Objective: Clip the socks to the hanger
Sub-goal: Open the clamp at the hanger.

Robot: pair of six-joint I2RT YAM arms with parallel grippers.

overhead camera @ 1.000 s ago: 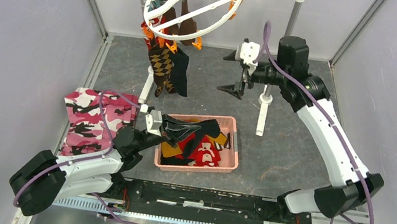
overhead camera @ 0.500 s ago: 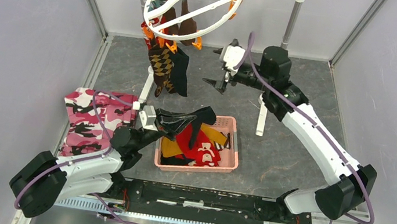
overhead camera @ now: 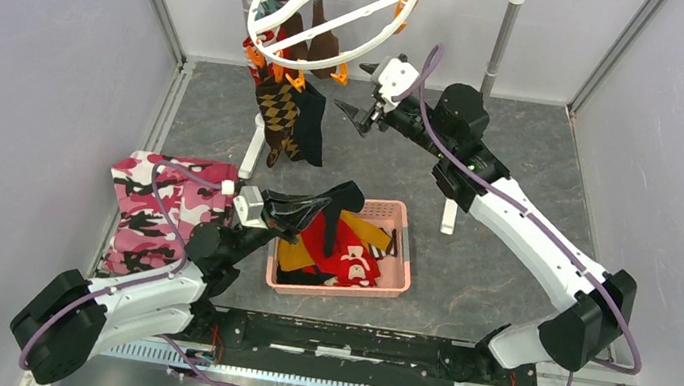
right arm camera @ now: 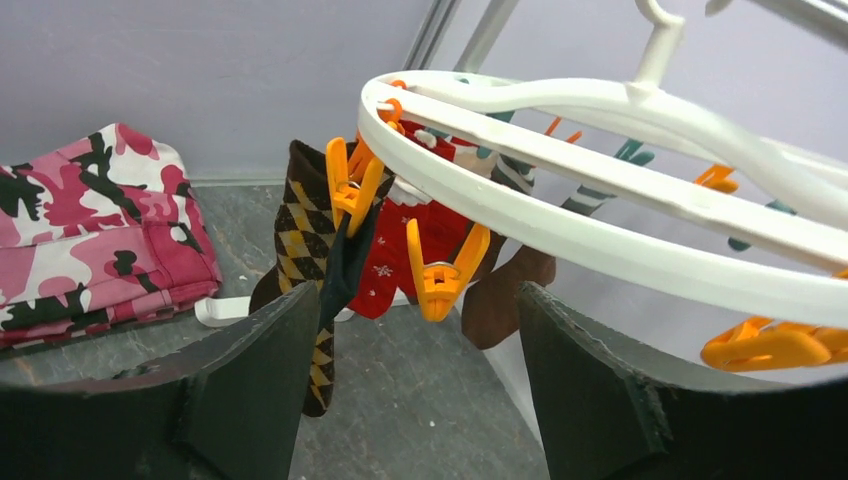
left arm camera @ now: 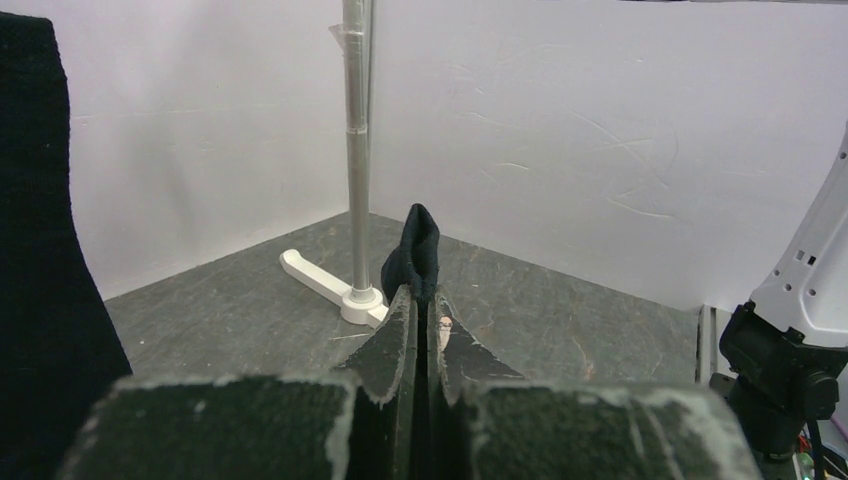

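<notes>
The white round hanger (overhead camera: 333,12) hangs at the back with orange clips. An argyle sock (overhead camera: 279,111) and a dark sock (overhead camera: 312,126) dangle from it, and red and brown socks (right arm camera: 420,245) show behind them. More socks (overhead camera: 349,255) lie in the pink basket. My left gripper (overhead camera: 317,212) is shut on a black sock (overhead camera: 345,199), held above the basket; its tip (left arm camera: 415,250) sticks out past the closed jaws. My right gripper (overhead camera: 360,93) is open just right of the hanging socks. An empty orange clip (right arm camera: 438,275) hangs ahead, between its fingers.
A folded pink camouflage cloth (overhead camera: 164,208) lies left of the pink basket (overhead camera: 403,267). The metal rack's poles (overhead camera: 502,34) and white feet (overhead camera: 453,199) stand at the back, one foot (left arm camera: 320,280) near the left gripper's line. Grey walls close in the sides.
My right arm swung left and closer to the hanger's clips, its jaws narrowing a little. My left gripper kept the black sock at much the same height above the basket.
</notes>
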